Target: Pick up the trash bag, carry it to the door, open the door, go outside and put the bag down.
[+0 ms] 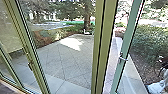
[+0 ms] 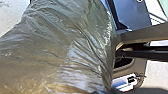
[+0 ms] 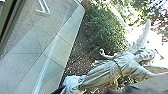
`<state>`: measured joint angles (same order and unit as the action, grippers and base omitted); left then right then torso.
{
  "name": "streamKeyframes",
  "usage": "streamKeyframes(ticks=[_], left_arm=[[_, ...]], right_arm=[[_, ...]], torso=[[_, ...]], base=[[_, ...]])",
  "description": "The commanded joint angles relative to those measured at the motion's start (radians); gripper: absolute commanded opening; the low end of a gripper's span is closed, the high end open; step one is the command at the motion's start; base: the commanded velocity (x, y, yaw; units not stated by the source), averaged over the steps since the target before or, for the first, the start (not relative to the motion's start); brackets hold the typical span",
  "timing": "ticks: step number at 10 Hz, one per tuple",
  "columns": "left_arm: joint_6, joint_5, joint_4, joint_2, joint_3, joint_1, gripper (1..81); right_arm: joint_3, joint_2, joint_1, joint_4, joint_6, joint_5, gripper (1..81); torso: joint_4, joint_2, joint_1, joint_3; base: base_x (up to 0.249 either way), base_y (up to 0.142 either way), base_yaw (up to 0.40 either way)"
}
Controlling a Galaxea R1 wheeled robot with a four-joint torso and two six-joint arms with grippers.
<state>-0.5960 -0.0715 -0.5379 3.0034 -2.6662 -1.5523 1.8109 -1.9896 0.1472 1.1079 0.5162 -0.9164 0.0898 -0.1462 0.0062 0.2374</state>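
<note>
Close in front of the left wrist camera, onto the trash bag (image 2: 62, 45), bulging and creased. Impossible to tell of either pair of jaws whether open, closed or gripping it. Ahead, past the thick upright post (image 1: 104, 50), to a narrow gap beside the green door frame (image 1: 125, 47). Beyond, over open paving (image 1: 67, 57), edged by a winged statue (image 3: 120, 67) and hedge (image 1: 150, 37), toward a tree trunk (image 1: 87, 18).

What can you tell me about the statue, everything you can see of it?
The statue is a pale, winged figure, stone-like in look, in a long robe full of folds and drawn in at the waist. One arm is bent, the other reaches out. Its pale foot end is by the soil bed, beside the paving and near a green bush.
</note>
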Motion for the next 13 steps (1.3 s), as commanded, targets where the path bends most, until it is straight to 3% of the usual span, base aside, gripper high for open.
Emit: streamKeyframes(ticks=[1, 2, 3, 4, 5, 6, 7, 8, 13], left_arm=[[0.004, 0.076, -0.008, 0.002, 0.003, 0.024, 1.0], [0.005, 0.076, -0.008, 0.002, 0.003, 0.021, 1.0], [0.004, 0.076, -0.007, 0.002, 0.002, 0.019, 1.0], [0.004, 0.076, -0.007, 0.002, 0.003, 0.021, 1.0], [0.004, 0.076, -0.007, 0.003, 0.002, 0.021, 1.0], [0.004, 0.078, -0.007, 0.003, 0.002, 0.021, 1.0], [0.004, 0.078, -0.007, 0.002, 0.002, 0.019, 1.0], [0.004, 0.078, -0.007, 0.003, 0.002, 0.019, 1.0], [0.004, 0.076, -0.007, 0.006, 0.002, 0.019, 1.0]], right_arm=[[0.054, 0.027, -0.122, -0.005, 0.004, -0.018, 81.1], [0.082, 0.033, -0.111, -0.017, 0.004, 0.005, 81.1], [0.108, 0.033, -0.108, -0.019, 0.002, 0.017, 81.1], [0.126, 0.041, -0.108, -0.020, 0.001, 0.034, 81.1], [0.129, 0.052, -0.094, -0.010, -0.001, 0.050, 81.1], [0.139, 0.058, -0.088, -0.009, -0.001, 0.068, 81.1], [0.154, 0.056, -0.079, -0.008, -0.002, 0.079, 81.1], [0.171, 0.056, -0.074, -0.008, -0.008, 0.093, 81.1], [0.340, 0.006, -0.082, 0.089, -0.002, 0.220, 81.1]], torso=[[0.035, 0.000, 0.000, 0.000], [0.065, 0.000, 0.000, 0.000], [0.074, 0.000, 0.000, 0.000], [0.094, 0.000, 0.000, 0.000], [0.106, 0.000, 0.000, 0.000], [0.134, 0.000, 0.000, 0.000], [0.110, 0.000, 0.000, 0.000], [0.122, 0.000, 0.000, 0.000], [0.122, -0.001, -0.001, -0.001]], base=[[0.000, 0.000, 0.000], [0.000, 0.000, 0.000], [0.000, 0.000, 0.000], [0.000, 0.000, 0.000], [0.000, 0.000, 0.000], [0.000, 0.000, 0.000], [0.000, 0.000, 0.000], [0.000, 0.000, 0.000], [0.000, 0.000, 0.000]])
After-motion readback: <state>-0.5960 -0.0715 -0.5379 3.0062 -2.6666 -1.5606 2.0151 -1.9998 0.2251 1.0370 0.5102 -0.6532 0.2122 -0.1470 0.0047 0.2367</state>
